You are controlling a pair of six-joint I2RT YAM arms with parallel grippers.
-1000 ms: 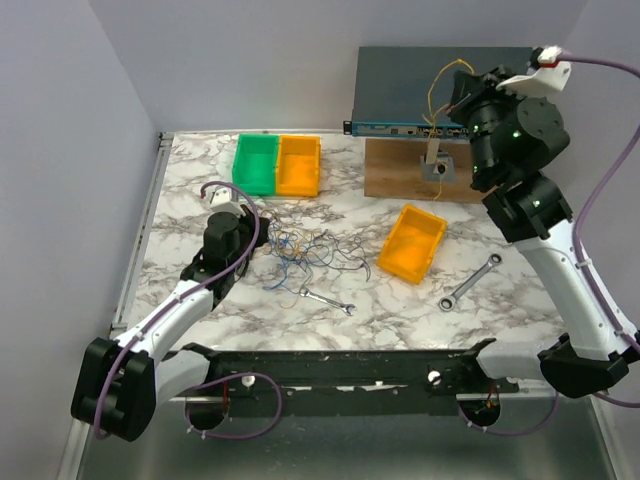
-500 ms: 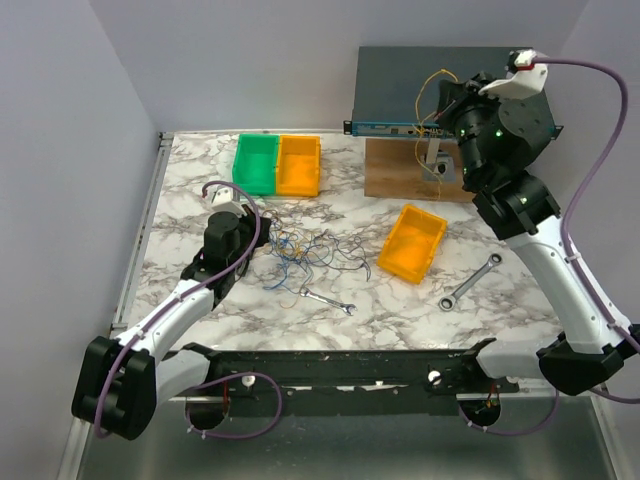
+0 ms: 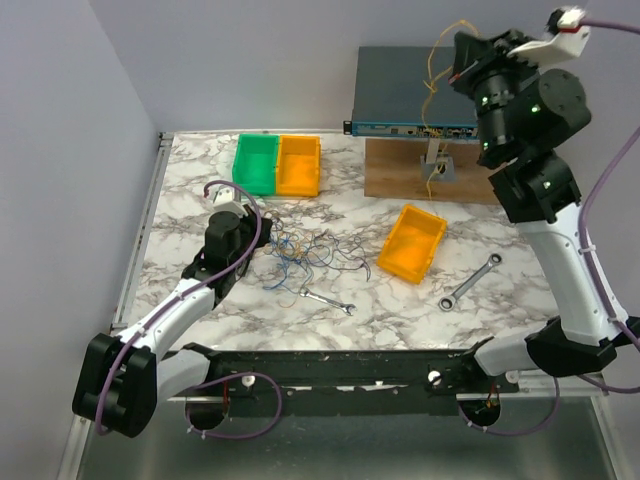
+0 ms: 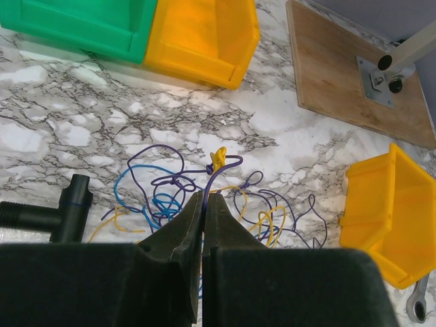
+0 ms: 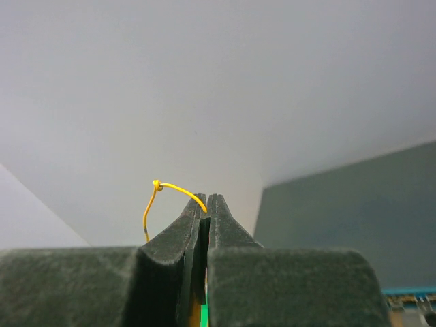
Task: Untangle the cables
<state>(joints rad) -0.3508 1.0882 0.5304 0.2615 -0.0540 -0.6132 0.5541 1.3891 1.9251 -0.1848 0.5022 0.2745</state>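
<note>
Right gripper [image 5: 206, 199] higher than a second ago, now above grey rack unit [image 3: 400, 85]; jaws pressed together on yellow cable [image 5: 174, 185], which dangles below. Left gripper [image 4: 203, 197] unmoved, jaws nearly touching, pinching purple cable [image 4: 215, 174] of cable tangle [image 3: 305, 250] on marble table [image 3: 185, 190]. Rack unit front lettering too small to read.

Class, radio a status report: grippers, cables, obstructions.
Left gripper shut on purple cable in tangle. Right gripper shut on yellow cable, raised high. Small wrench beside tangle.
</note>
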